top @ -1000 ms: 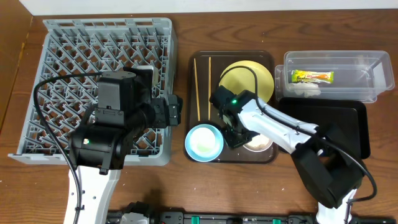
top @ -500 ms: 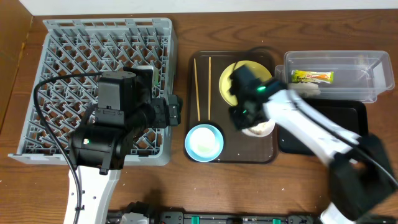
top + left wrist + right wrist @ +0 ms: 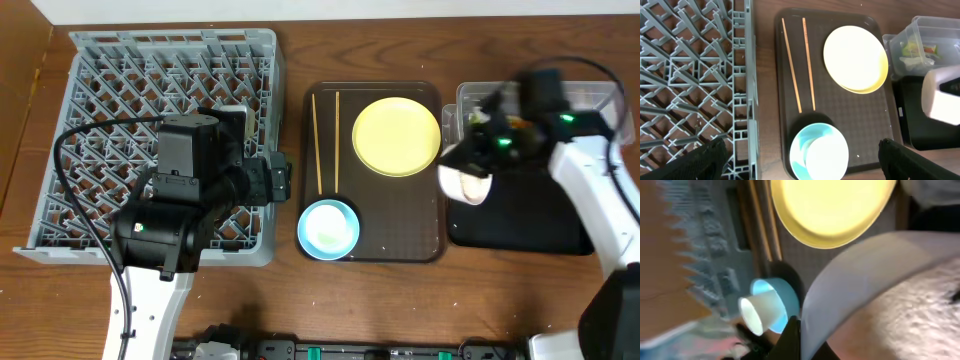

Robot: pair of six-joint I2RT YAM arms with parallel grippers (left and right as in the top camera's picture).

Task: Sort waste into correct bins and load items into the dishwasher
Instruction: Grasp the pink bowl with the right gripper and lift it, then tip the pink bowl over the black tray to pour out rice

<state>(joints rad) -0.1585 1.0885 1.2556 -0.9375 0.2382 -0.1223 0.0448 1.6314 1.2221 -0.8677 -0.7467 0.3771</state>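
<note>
Right pincer holds white bowl tilted sideways.

My work surface is a brown wooden table with visible grain. Four items rest directly on it. The grey plastic dish rack occupies the left side, on my left arm's side. The dark brown serving tray sits at centre, just beside the rack's right wall, with a narrow strip of bare wood between them. On the right side, the clear plastic tub stands toward the far edge. The shallow glossy black tray lies in front of it on the near side, close against the tub and just beside the serving tray's right rim.
</note>
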